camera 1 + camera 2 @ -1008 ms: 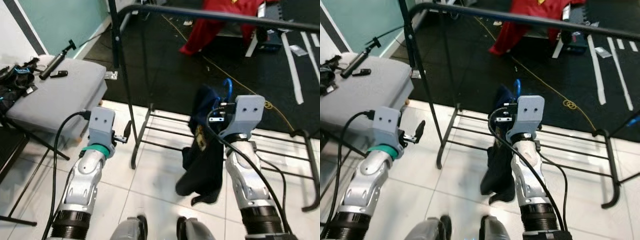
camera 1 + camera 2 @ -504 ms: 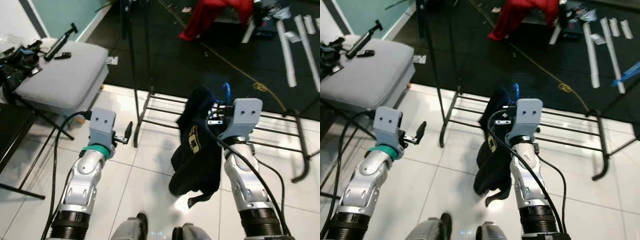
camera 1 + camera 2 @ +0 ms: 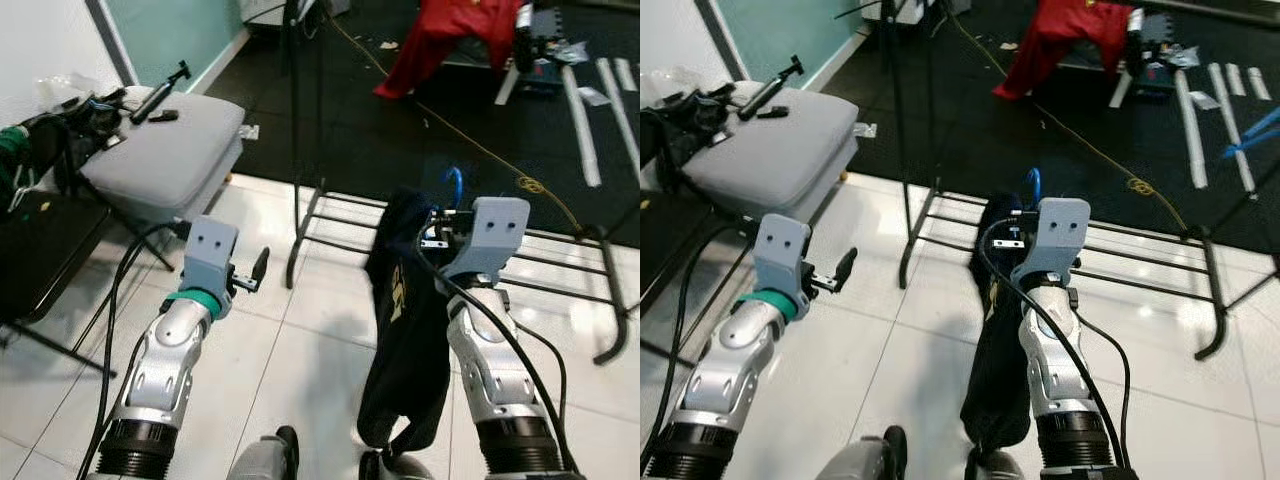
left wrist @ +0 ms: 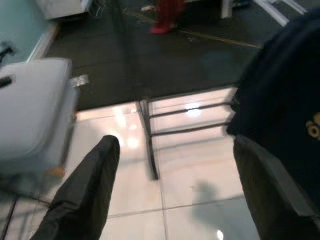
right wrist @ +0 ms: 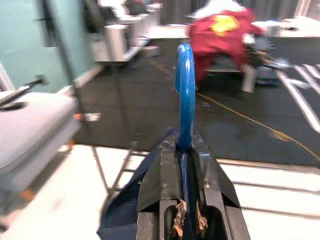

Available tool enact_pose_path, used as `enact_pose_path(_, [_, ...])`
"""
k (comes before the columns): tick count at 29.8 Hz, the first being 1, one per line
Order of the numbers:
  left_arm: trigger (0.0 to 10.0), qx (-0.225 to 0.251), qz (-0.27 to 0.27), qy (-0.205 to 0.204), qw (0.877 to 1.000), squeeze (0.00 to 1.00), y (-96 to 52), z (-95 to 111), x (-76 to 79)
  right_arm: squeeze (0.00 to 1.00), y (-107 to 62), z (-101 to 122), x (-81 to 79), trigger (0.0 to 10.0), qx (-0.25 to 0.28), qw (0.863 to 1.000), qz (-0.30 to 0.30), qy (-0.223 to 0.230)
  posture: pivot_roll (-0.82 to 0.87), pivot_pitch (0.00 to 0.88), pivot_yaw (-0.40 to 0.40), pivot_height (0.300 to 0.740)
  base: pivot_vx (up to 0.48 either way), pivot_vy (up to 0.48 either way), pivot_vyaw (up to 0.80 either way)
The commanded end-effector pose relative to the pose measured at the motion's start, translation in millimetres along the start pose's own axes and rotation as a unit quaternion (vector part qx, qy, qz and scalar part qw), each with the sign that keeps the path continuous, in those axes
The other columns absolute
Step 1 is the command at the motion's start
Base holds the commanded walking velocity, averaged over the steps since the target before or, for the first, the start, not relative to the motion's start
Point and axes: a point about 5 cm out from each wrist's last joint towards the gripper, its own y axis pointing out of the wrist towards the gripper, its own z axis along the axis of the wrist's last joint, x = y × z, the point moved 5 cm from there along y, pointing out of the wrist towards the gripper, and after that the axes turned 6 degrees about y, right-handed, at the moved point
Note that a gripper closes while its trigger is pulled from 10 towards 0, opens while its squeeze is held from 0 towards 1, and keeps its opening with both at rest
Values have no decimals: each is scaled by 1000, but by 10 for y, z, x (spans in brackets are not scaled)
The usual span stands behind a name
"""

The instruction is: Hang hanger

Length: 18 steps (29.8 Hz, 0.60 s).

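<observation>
White glossy floor tiles (image 3: 300, 360) meet a black rubber mat (image 3: 400, 130) in a cluttered room. A black metal clothes rack (image 3: 310, 215) stands where they join, its low shelf bars running along the seam. To the robot's left sits a grey padded bench (image 3: 165, 160) with a black tripod stick lying on it. A red garment (image 3: 445, 40) is draped far back on the mat.

From the head cameras, the right gripper (image 3: 440, 222) is raised at chest height near the rack's shelf, clamped on a blue plastic hanger (image 3: 455, 185). Its curved hook pokes up above the gripper. A dark navy garment with a yellow emblem (image 3: 405, 330) hangs from it, down almost to the floor beside the right arm. The left gripper (image 3: 258, 268) is held out over the tiles, carrying nothing.

The left wrist camera shows that gripper's two black fingers (image 4: 90, 190) spread wide apart, with the rack's leg between them in the distance.

The right wrist camera looks straight up the blue hook (image 5: 185, 95), pinched tight at its neck between the fingers, cloth spilling below.

The hanger looks light and stiff, the garment soft and swaying. I judge the neck below the hook the right place to hold it, leaving the hook free for the rail.
</observation>
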Motion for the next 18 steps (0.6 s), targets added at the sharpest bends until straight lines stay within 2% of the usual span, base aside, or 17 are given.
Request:
enact_pose_path(1, [10000,-30,0,-2,1000,0,-59,-179,-10,0,-3,-6,-22,10000,-1,1000,2,4,17,110,72,740,0,0,0])
enact_pose_path(18, [10000,-40,-11,2,999,0,-26,-196,21,0,16,-13,-10,10000,-7,1000,-2,4,13,116,75,740,0,0,0])
